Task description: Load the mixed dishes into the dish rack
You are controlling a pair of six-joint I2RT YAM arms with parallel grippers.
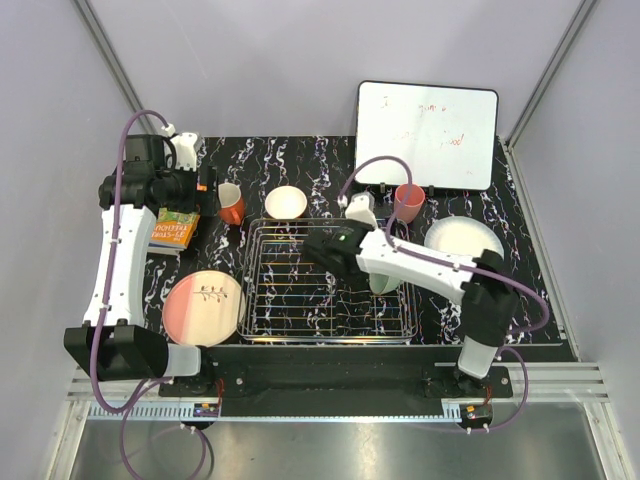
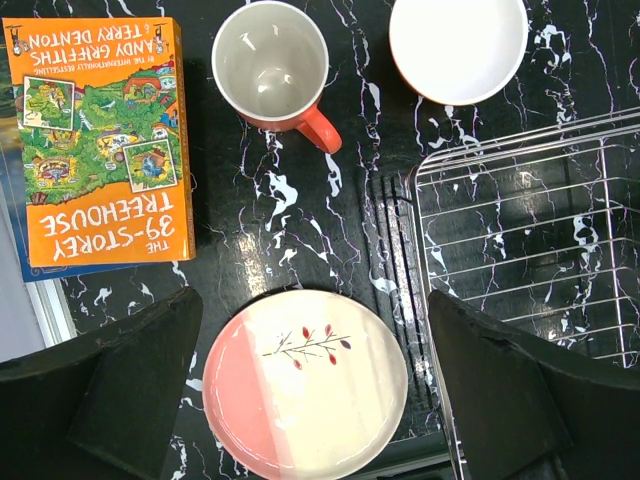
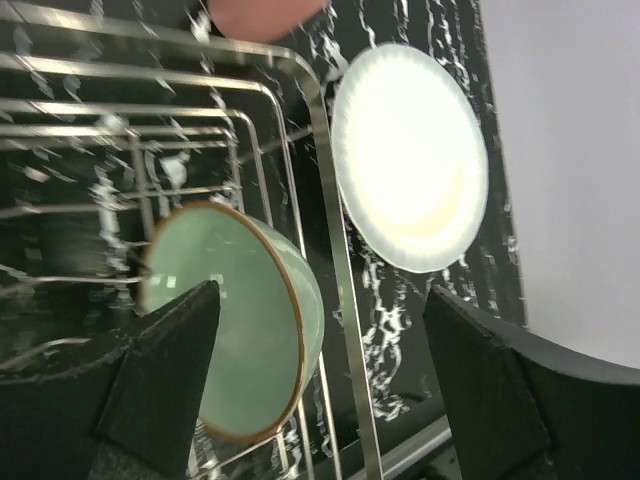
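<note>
Black marbled worktop (image 1: 330, 160) fills the space between pale walls, and the dish rack (image 1: 320, 336) sits at its middle. We see one dish inside it: the pale green bowl (image 3: 240, 330), tipped on its edge against the wires in the rack's right part. The right pincer (image 3: 320, 295) hovers over it with fingers spread, pinching nothing. The left pincer (image 2: 312, 297) is likewise spread wide and empty, above the pink-and-cream plate (image 2: 305, 380), which lies flat just left of the rack. Beyond it stand the orange-red mug (image 2: 270, 65) and the orange bowl (image 2: 458, 45); the white plate (image 3: 410, 155) rests right of the rack, and the small pink cup (image 1: 408, 200) stands behind it. We judge these glazed pieces stiff, slick and breakable. A flat plate offers only its thin rim, so we would pinch there; the mug is easier, taken across its wall.
</note>
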